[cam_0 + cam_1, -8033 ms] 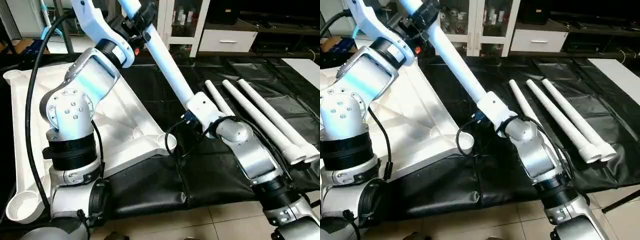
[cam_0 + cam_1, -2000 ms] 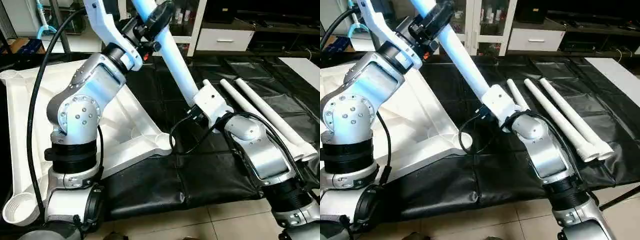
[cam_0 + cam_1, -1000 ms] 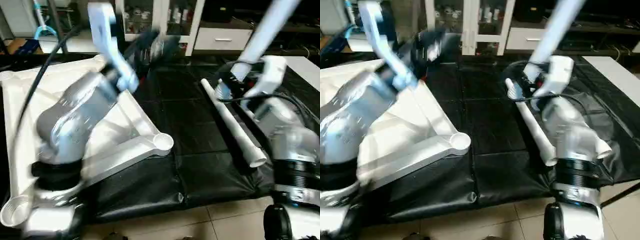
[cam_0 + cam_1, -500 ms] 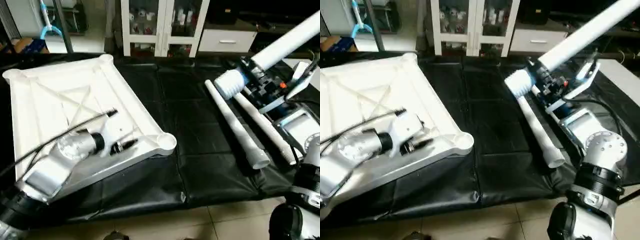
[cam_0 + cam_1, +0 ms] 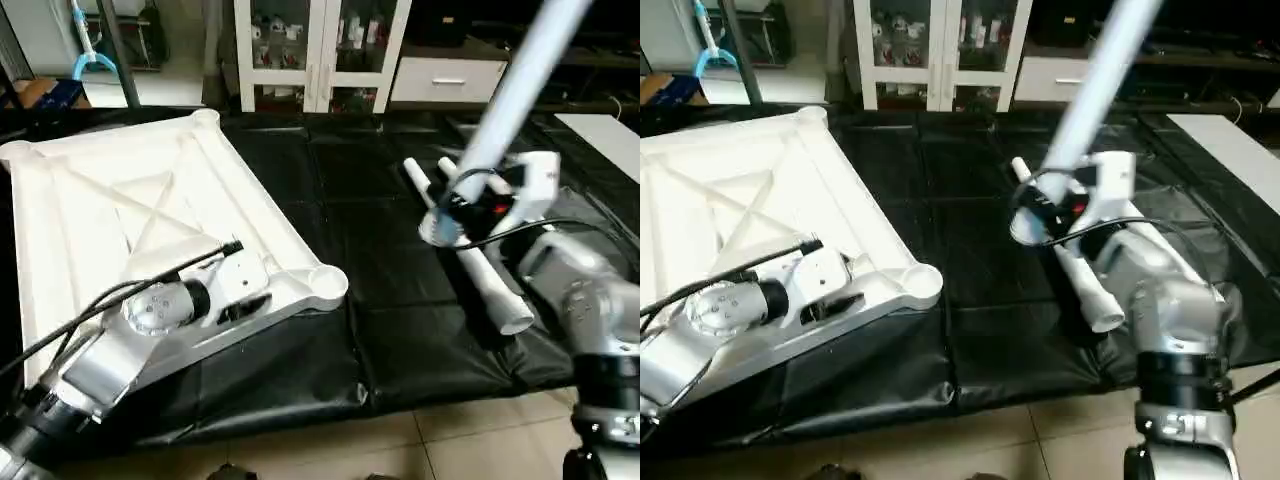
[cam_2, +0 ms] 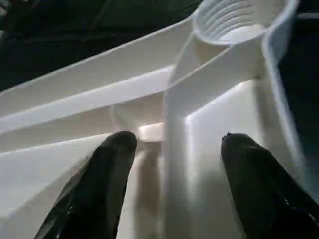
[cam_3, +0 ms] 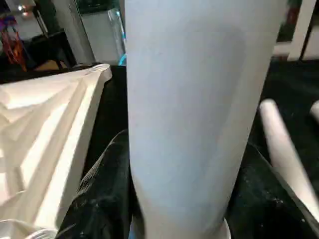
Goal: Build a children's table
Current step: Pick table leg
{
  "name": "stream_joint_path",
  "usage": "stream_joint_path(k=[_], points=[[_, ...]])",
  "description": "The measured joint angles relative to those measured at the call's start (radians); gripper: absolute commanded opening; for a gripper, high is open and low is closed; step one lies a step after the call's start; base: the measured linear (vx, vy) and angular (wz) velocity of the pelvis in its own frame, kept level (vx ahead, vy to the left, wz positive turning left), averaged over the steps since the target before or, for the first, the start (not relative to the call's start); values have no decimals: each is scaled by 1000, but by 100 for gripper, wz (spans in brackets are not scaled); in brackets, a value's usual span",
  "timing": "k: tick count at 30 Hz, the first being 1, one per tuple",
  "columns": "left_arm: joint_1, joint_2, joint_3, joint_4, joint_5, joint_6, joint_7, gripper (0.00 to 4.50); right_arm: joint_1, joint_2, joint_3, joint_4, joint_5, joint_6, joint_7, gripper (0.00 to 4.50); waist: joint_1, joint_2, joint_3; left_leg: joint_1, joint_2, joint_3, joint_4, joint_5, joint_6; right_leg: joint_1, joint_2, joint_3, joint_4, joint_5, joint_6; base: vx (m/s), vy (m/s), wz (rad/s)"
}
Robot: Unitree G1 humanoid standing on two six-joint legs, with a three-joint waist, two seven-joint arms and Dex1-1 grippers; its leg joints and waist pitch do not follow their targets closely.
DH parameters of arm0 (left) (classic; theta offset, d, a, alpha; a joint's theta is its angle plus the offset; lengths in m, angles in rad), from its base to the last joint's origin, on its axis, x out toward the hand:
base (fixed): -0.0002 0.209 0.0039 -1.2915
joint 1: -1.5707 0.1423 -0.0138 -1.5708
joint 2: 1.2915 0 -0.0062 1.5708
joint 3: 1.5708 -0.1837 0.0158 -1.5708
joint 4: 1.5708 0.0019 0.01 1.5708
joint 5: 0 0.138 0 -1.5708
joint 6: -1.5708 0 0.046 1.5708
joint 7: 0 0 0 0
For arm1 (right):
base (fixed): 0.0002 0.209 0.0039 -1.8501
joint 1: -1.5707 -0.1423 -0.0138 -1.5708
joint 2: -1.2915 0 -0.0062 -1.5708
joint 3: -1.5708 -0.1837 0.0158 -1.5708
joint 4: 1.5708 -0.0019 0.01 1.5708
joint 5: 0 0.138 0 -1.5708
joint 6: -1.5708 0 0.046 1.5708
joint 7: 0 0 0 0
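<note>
Over the black-covered work surface our right gripper pinched one long tapered white tube leg near its thick end, the shaft slanting up and away, presumably so the thick end could be aimed at a socket. At the near right corner of the white plastic rectangular tabletop, which lay upside down with its X-ribbed underside up, our left gripper sat spread, one black finger on either side of an upright rib just behind the rounded corner socket. We judged that it was there to steady the top while the leg came over. More white tube legs lay side by side on the cover beneath our right arm, well apart from the tabletop, waiting their turn.
</note>
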State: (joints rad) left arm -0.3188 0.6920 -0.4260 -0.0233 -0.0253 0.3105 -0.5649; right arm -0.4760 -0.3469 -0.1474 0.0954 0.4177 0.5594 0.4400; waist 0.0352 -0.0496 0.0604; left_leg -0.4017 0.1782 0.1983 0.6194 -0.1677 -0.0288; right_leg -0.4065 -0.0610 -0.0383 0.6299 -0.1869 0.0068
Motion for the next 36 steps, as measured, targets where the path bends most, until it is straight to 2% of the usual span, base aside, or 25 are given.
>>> stream_joint_path(k=[5, 8, 15, 18, 24, 29, 33, 36], points=[[0, -36, 21, -18, -44, 18, -32, 311, 41, 19, 70, -5, -80, -79, -13, 190, 1, 0, 0, 0, 0, 0, 0, 0, 0, 0, 0, 1, 0, 0, 0, 0, 0, 0], [1, -50, 21, -28, -60, 23, -47, 282, 53, 32, 95, -5, -109, -99, -20, 190, -2, 0, 0, 0, 0, 0, 0, 0, 0, 0, 0, 1, 0, 0, 0, 0, 0, 0], [8, -103, 41, -59, -100, 48, -66, 234, 55, 44, 102, -7, -115, -125, -29, 190, -4, 0, 0, 0, 0, 0, 0, 0, 0, 0, 0, 1, 0, 0, -1, 0, 0, 0], [8, -107, 61, -72, -121, 62, -82, 232, 55, 44, 103, -8, -115, -128, -25, 190, -5, 0, 0, 0, 0, 0, 0, 0, 0, 0, 1, 1, 0, 0, -1, 0, 0, 0], [49, -103, 51, -154, -160, 109, -141, 232, 55, 50, 101, -8, -113, -129, -22, 190, -6, 0, 0, 1, 0, 1, 0, 0, 0, 0, 0, 1, 0, 0, -1, 0, 0, 0], [63, -102, 18, -153, -113, 113, -133, 232, 55, 46, 92, -7, -110, -130, -20, 190, -6, -1, 0, 1, 0, 1, 0, 0, 0, 0, 0, 2, 0, 0, 0, 0, 0, 0], [53, -122, 2, -92, -26, 89, -71, 232, 56, 44, 77, -9, -106, -129, -18, 190, -6, 2, 1, 1, 0, 0, 0, 0, 0, 0, 0, 1, 0, 0, 0, 0, 0, 0], [32, -143, 0, -44, 7, 70, -29, 203, 81, 45, 75, -36, -95, -129, -13, 190, -5, 5, 1, 1, 0, -1, 0, 0, 0, 1, 1, 1, 0, 0, 0, 0, 0, 0]])
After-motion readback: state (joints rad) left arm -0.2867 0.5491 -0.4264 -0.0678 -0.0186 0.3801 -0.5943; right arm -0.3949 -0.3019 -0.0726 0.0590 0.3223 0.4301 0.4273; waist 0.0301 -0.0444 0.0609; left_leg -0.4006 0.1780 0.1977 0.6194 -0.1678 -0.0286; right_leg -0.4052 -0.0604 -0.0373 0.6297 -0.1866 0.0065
